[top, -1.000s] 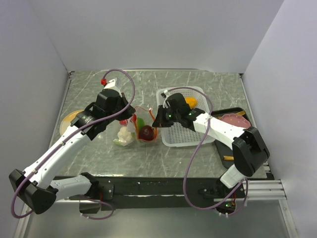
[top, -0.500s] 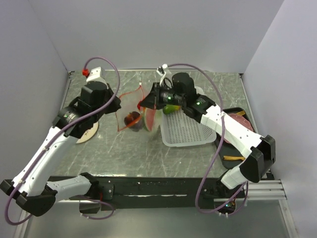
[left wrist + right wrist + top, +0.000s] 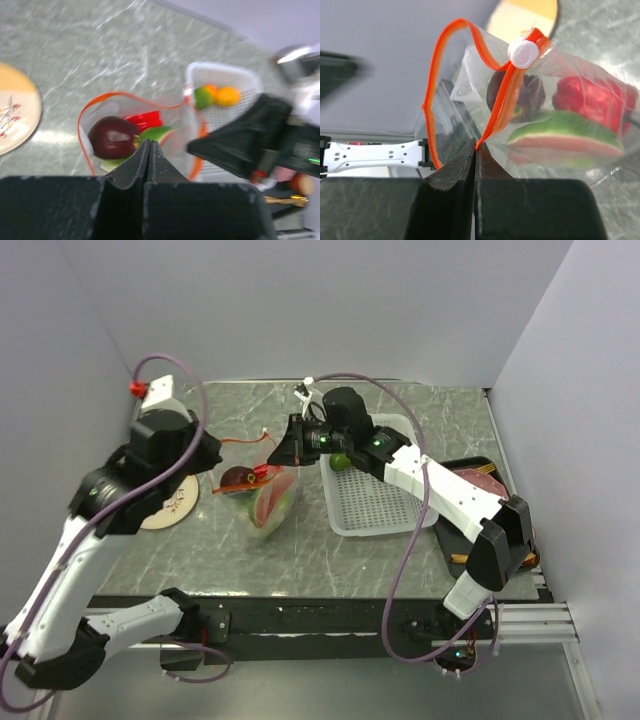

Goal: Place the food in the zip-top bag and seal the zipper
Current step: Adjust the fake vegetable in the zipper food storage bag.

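The zip-top bag hangs from my right gripper, left of the basket. My right gripper is shut on the end of the orange-red zipper, just below its white slider. My left gripper is shut on nothing, clear of the opposite lip. Inside the bag lie the dark purple ball, the red pepper and the watermelon slice. The mango and the orange sit in the basket.
The white perforated basket stands right of the bag, under my right arm. A black tray with a pink slab is at the far right, with yellow sticks near it. A round plate lies at the left.
My right gripper has carried the bag up off the table and leftward, away from the basket's front. The left arm has risen and swung left, and the mouth is now wider.
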Robot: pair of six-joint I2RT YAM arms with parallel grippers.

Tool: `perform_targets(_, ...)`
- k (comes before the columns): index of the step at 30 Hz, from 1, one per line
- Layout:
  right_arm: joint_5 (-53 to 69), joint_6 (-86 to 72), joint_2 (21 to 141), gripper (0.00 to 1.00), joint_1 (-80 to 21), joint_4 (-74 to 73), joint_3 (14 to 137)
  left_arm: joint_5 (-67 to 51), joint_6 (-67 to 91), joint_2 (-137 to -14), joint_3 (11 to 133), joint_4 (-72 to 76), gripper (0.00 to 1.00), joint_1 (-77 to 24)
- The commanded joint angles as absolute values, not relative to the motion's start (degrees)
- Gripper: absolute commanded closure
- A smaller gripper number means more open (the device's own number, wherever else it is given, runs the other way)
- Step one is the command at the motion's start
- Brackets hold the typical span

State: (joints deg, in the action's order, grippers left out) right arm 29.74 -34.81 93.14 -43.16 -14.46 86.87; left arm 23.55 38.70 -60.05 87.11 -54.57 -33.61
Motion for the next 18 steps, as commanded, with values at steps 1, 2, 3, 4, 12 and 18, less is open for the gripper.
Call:
perform_targets(1, 28.7, -34.2, 91.1, 0.95, -43.1, -11.4, 83.8, 18.0, 40.3, -58.7, 91.5, -50.4, 0.99, -33.5)
perform_targets(2, 28.3, -33.7, 91.5, 0.95, -43.0, -12.2, 83.2, 15.5, 40.5, -58.4, 90.4, -48.8, 0.99, -33.5)
perform_targets(3, 28.0, -33.4, 92.0, 0.95, -42.8, -12.8, 82.7, 14.2, 40.7, -57.8, 88.2, -46.4, 0.99, -33.5)
perform_targets(4, 27.7, -33.1, 92.0, 0.95, -42.8, -12.7, 81.0, 13.7, 40.6, -57.1, 84.8, -43.9, 0.97, -33.5)
perform_targets(12, 25.9, -33.0, 89.7, 0.94, -42.6, -12.1, 75.8, 22.5, 37.6, -60.9, 76.0, -45.2, 0.24, -30.9)
perform_targets(18, 24.5, -32.3, 89.4, 0.94, -42.7, -12.8, 76.2, 18.4, 38.3, -59.5, 68.1, -38.6, 0.24, -29.0)
